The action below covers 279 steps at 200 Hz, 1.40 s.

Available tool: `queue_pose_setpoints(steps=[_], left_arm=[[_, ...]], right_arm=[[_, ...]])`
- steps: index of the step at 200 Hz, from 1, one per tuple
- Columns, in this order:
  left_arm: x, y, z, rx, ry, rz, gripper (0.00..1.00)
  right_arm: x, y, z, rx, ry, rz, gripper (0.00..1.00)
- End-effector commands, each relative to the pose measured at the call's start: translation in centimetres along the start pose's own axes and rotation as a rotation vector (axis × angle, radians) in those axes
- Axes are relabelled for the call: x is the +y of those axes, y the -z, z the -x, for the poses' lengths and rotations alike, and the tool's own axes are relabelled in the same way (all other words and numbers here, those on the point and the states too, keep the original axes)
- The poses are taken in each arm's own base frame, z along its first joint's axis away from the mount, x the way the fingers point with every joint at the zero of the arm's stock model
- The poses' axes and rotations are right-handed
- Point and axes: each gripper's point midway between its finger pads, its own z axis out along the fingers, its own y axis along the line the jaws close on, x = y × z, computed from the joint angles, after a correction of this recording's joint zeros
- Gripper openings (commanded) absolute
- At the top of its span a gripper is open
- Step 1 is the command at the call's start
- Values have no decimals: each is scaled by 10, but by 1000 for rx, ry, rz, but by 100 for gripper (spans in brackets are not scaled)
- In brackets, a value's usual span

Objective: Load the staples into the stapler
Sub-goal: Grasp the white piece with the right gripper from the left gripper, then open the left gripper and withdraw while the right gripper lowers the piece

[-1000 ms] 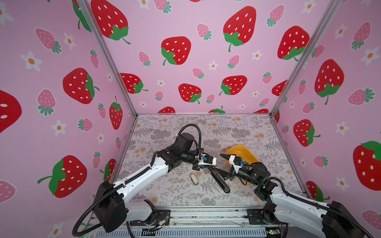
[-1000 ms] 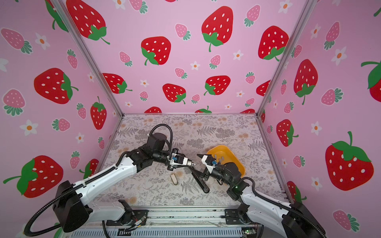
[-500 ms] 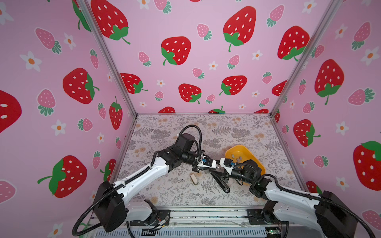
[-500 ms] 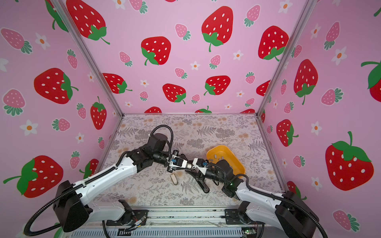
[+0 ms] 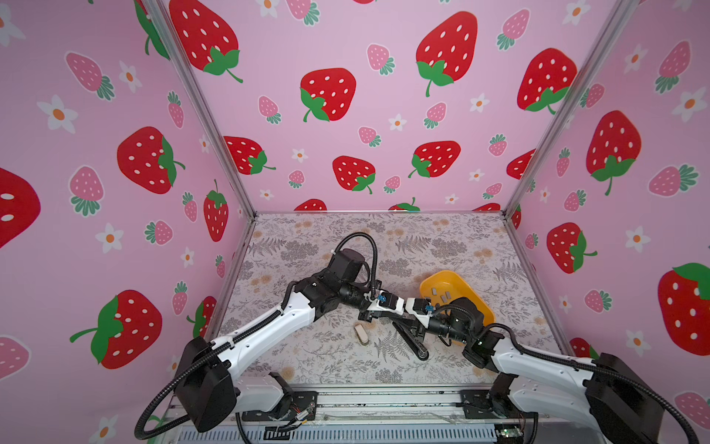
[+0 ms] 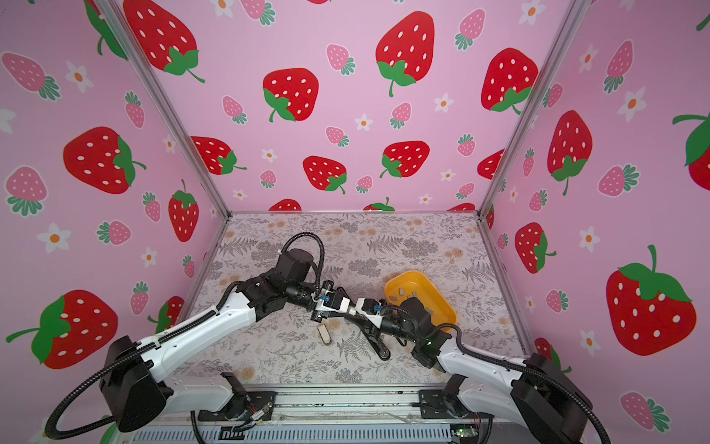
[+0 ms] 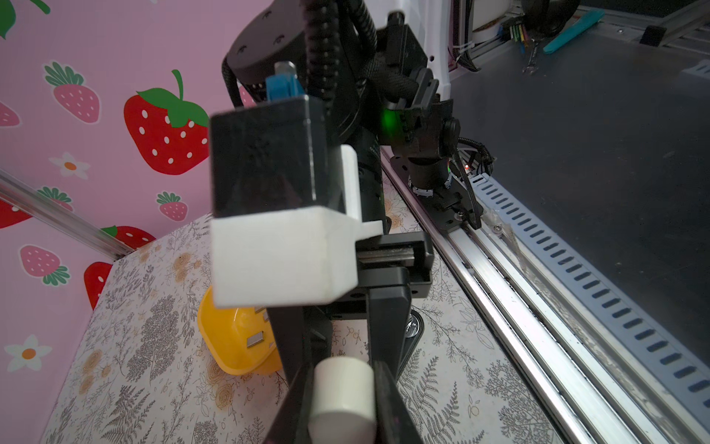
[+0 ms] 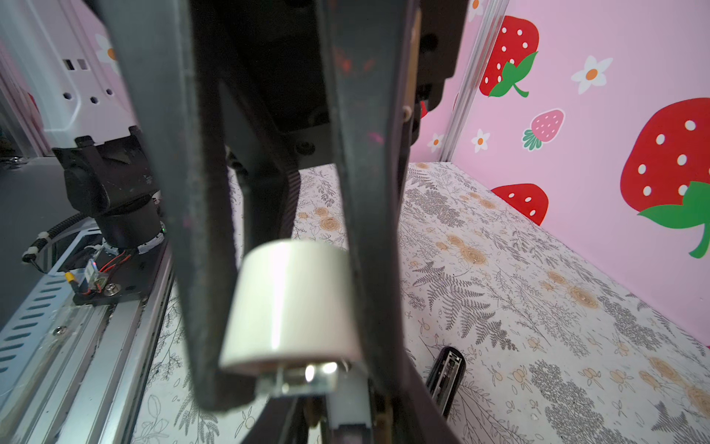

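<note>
- Right gripper (image 8: pixel 296 338) has swung toward 9 o'clock from the yellow tray (image 5: pixel 442 275), gripping the white cylinder (image 7: pixel 342 392).
- Left gripper (image 7: pixel 342 365) clamps it too.
- Stapler (image 5: pixel 413 340) lies at their 5 o'clock.

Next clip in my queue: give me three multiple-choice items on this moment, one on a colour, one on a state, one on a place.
1. The tray is: A) blue; B) yellow; C) white.
2. The stapler: A) stands upright in the tray; B) hangs in the air; C) lies on the table.
3. The staples lie: A) in the tray; B) on the table beside the stapler; C) in a heap at the table's far edge.

Key: 1 B, its rim and walls are plainly yellow. 2 C, its black body rests flat on the floral surface in both top views. 3 A, the small grey strips show inside the tray.
</note>
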Motion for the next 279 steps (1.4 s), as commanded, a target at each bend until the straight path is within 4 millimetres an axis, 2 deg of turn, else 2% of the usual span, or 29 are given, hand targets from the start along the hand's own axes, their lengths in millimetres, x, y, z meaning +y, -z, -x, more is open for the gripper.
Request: queue_pose_setpoints(steps=[1, 17, 49, 84, 108, 143, 165, 218, 247, 279], left_arm=[[13, 5, 14, -32, -80, 68, 37], [29, 10, 12, -27, -48, 146, 40], [60, 29, 3, -11, 20, 281, 44], [91, 59, -9, -11, 65, 460, 43], [101, 76, -17, 9, 52, 545, 43], [104, 97, -21, 45, 14, 621, 44], [106, 110, -19, 64, -17, 671, 44], [111, 131, -24, 104, -37, 776, 44], [116, 143, -22, 81, -19, 813, 44], [116, 144, -25, 82, -11, 818, 44]], right_arm=[[-28, -7, 10, 3, -106, -127, 17], [-41, -10, 4, 29, -168, -184, 15], [-62, -14, -8, 91, -259, -275, 0], [-77, -16, -18, 147, -313, -355, 0], [-83, -15, -18, 169, -354, -387, 0], [-84, -18, -22, 287, -454, -430, 0], [-70, -20, -36, 426, -508, -434, 0], [-13, -22, -70, 673, -508, -375, 0], [5, -23, -93, 774, -521, -357, 0], [17, -26, -114, 843, -509, -351, 0]])
